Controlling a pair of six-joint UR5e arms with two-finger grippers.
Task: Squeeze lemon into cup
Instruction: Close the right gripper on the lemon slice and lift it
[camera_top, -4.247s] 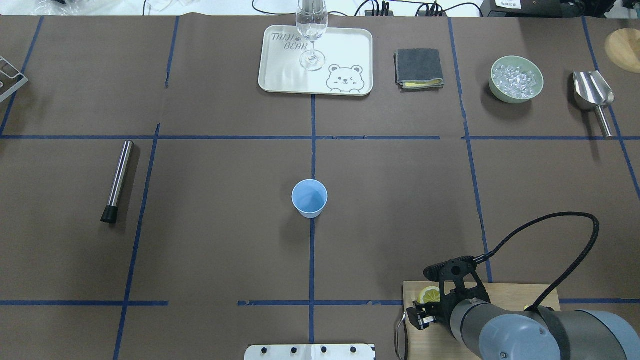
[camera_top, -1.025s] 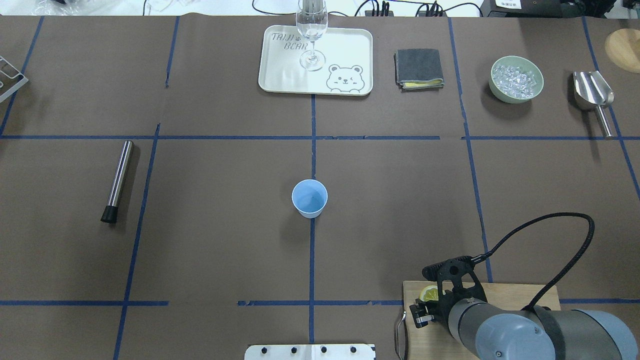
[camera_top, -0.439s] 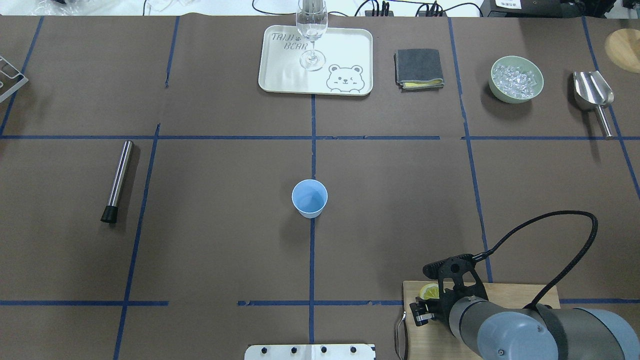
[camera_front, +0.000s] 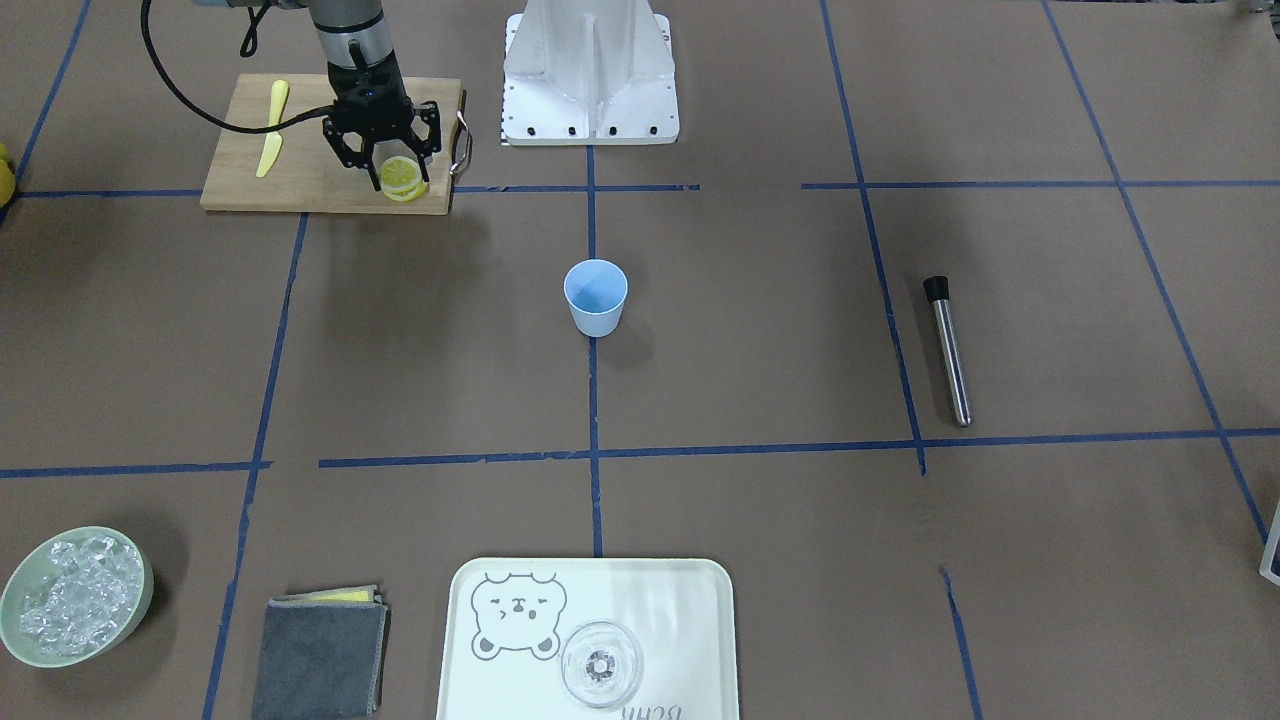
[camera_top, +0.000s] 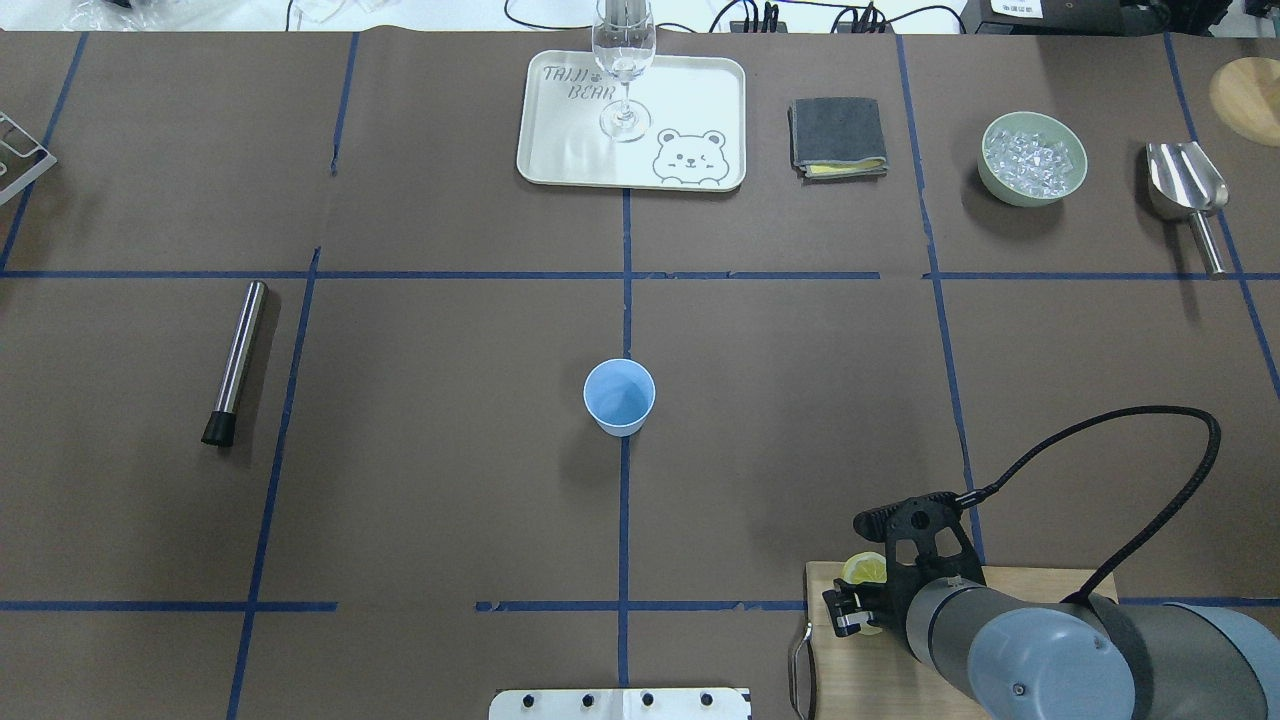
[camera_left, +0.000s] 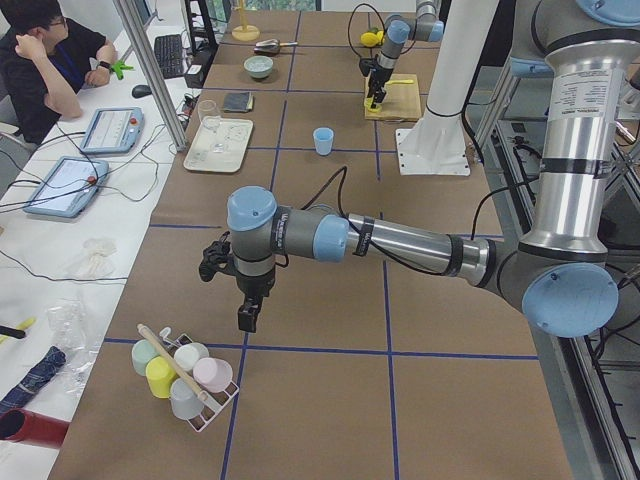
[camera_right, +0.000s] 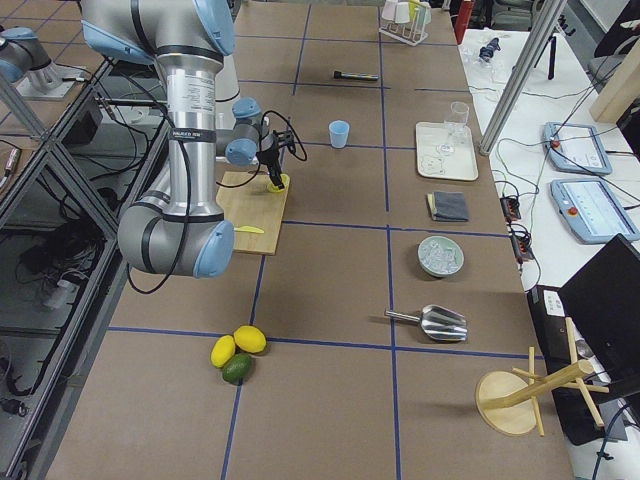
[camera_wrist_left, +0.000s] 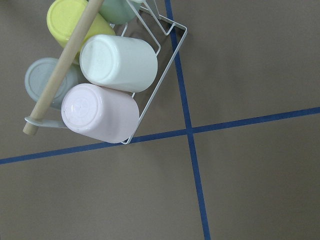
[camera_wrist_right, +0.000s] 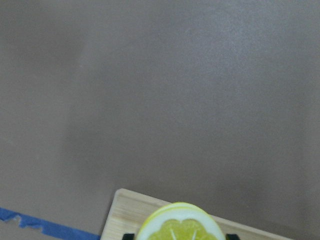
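Brown paper gridded with blue tape covers the table. Your right claw hangs over one corner of the wooden cutting board, its two fingers pinched on the lemon. The wrist view shows the slice face-on, yellow rind up, set between the dark fingertips with the board's edge behind it. Whether the slice is clear of the wood cannot be told from these views.

The cup stands upright and open-mouthed on the centre tape line, well apart from the claw. Seen from overhead, the board lies at 5 o'clock from it. A yellow knife rests flat at the board's other end.

Around the cup in that same view:
- the bear-print tray with a clear glass sits at 12 o'clock;
- the green bowl of ice sits at 2 o'clock;
- a steel rod lies at 9 o'clock.

Your left claw hangs over bare table at the far end, just beside the pastel cups lying in a wire rack. You cannot tell whether its fingers are wide or narrow.
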